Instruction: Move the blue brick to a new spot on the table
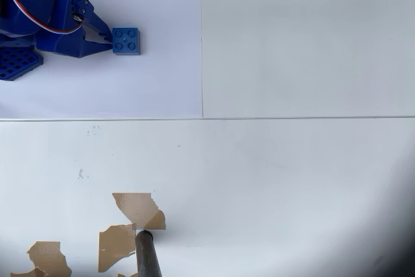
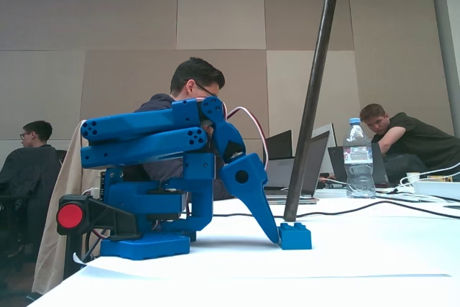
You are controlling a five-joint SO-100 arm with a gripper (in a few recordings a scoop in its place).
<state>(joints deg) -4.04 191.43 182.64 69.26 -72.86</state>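
the blue arm [image 2: 154, 138] sits folded low, its upper links lying nearly level and stacked one over the other in the fixed view, red and white wires looping over the wrist. from there the gripper [image 2: 275, 239] slants steeply down and to the right, its tip down at the surface. in the overhead view the arm enters from the upper left corner and the gripper [image 1: 107, 39] points right, narrowing to a tip. the fingers [image 1: 97, 32] sit close together at that tip; whether they are parted or closed cannot be told from either view.
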